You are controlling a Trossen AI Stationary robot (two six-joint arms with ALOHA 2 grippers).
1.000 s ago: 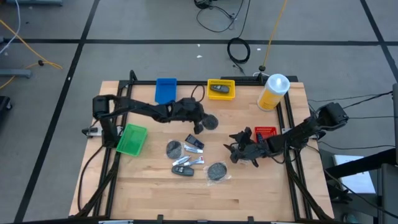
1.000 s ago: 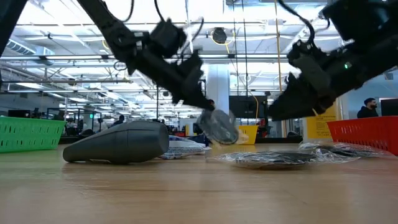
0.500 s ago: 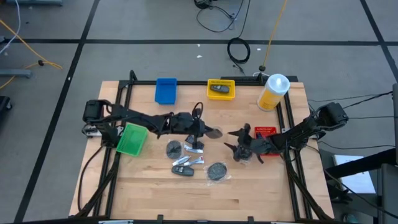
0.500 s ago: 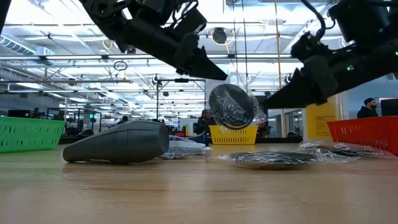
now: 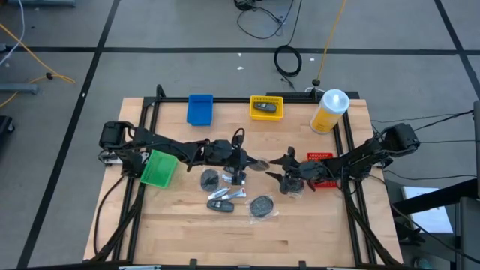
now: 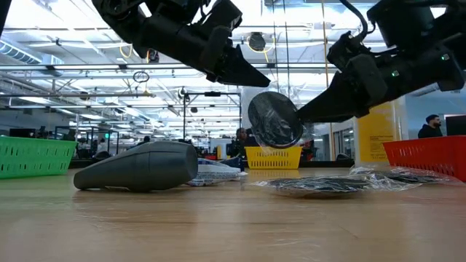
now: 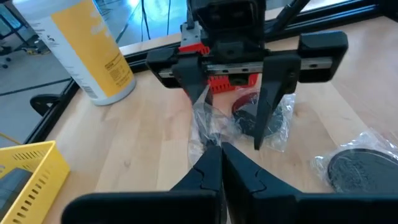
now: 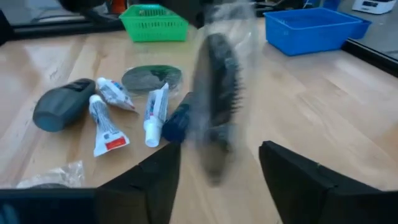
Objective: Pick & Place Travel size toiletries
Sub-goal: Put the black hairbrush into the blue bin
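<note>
Around table centre: a blue tray (image 5: 199,108) at 11 o'clock, a yellow tray (image 5: 266,107) at 12, a yellow bottle (image 5: 329,110) at 1, a red tray (image 5: 321,160) at 3, a green tray (image 5: 158,167) at 9 — tubes (image 5: 234,174) and another wrapped disc (image 5: 262,206) lying below. Held up off the wood at centre: a flat grey disc in crinkled clear wrap (image 6: 274,121), standing on edge. Left gripper (image 7: 219,151) reaching in from 9 o'clock, fingers pressed together on the wrap's edge; right gripper (image 8: 217,163) coming from 3 o'clock, fingers spread either side of the disc — not yet gripping.

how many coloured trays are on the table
4. The blue tray is at the far edge, with the yellow tray to its right. The green tray is on the left side and the red tray, partly covered, on the right. None seems hidden.
</note>
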